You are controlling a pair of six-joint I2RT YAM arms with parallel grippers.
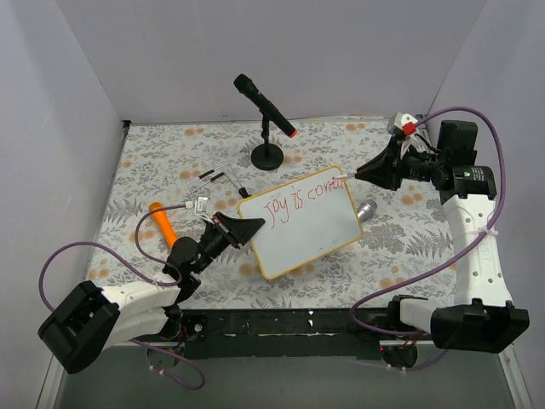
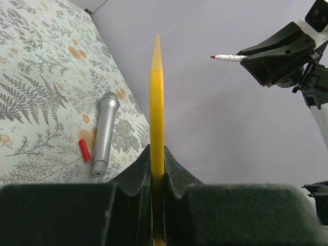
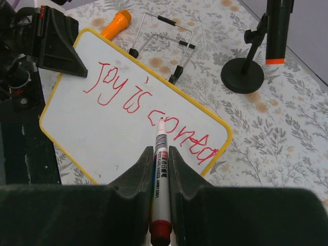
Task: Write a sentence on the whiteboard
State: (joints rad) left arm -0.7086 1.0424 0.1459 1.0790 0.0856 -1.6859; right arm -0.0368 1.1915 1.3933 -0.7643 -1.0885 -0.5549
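The whiteboard has a yellow rim and is held tilted above the table. My left gripper is shut on its left edge; in the left wrist view the whiteboard shows edge-on between the jaws of my left gripper. The sentence reads "Joy is conta" in red, slanting across the whiteboard. My right gripper is shut on a red marker. From the left wrist, the marker has its tip clear of the board's face, near the upper right corner.
A black microphone stands on a round base behind the board. An orange microphone lies at the left, beside a wire stand. A silver microphone and a red cap lie under the board's right side.
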